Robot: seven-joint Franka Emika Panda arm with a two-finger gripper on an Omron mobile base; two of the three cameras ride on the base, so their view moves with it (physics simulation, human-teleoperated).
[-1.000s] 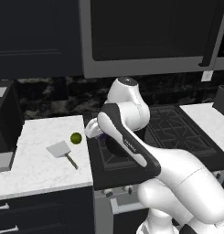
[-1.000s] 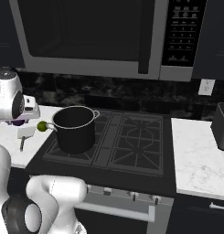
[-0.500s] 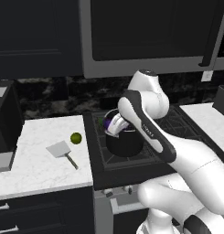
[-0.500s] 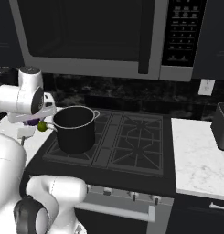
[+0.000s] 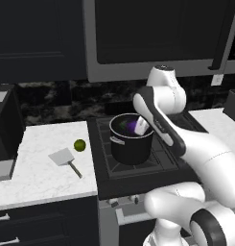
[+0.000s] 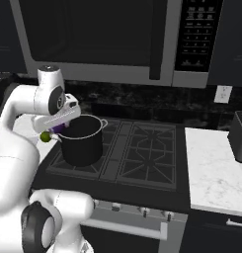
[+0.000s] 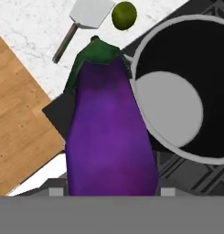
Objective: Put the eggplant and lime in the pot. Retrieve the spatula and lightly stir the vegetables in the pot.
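Observation:
My gripper [image 5: 139, 126] is shut on the purple eggplant [image 5: 133, 127] and holds it just above the black pot [image 5: 131, 144], at the rim. In the hand view the eggplant [image 7: 109, 137], green cap up, hangs over the pot's left rim [image 7: 134, 77], with the pot's grey bottom showing beside it. The lime [image 5: 79, 145] lies on the white counter left of the stove, and the spatula [image 5: 62, 156] lies beside it, blade toward the lime. From the right base view, the gripper [image 6: 60, 124] is at the left side of the pot [image 6: 83, 143], with the lime [image 6: 45, 137] just below and left of it.
The pot stands on the front left burner of a black stove [image 6: 142, 153] under a microwave [image 6: 107, 39]. A dark appliance [image 5: 5, 125] stands at the counter's left end, another [image 6: 240, 136] on the right counter. A wooden surface [image 7: 17, 128] shows beyond the counter's edge.
The arm has swung right from the counter near the lime to above the pot, carrying the eggplant. The lime and spatula have stayed in place.

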